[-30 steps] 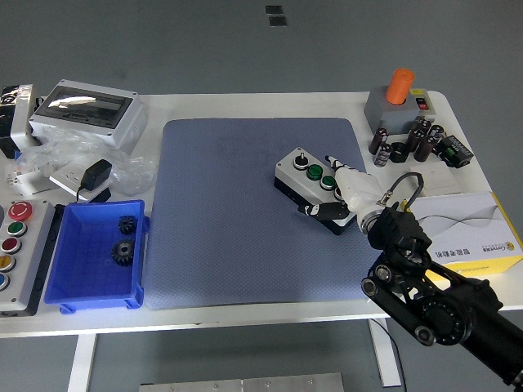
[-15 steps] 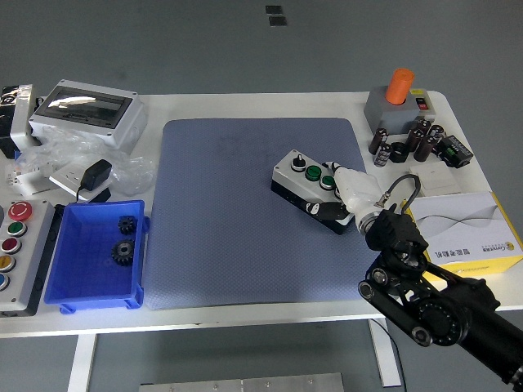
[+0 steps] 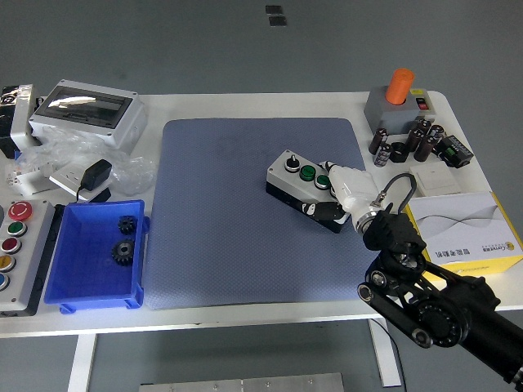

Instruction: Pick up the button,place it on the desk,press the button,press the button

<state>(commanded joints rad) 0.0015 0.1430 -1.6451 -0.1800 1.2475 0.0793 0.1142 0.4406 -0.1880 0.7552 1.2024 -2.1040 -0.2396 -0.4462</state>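
Button box (image 3: 304, 186) sits tilted on the blue mat (image 3: 245, 220) on the desk (image 3: 245, 104), right hand (image 3: 343, 196) clamped over its right end, fingers gripping it.

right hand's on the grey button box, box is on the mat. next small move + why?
Probably keep the right hand's grip and move the box a little further left, toward the middle of the mat. The grey three-button control box already lies flat on the blue-grey mat, but placing is still under way, with the box being moved left; the hand covers the box's right end and neither press looks made.
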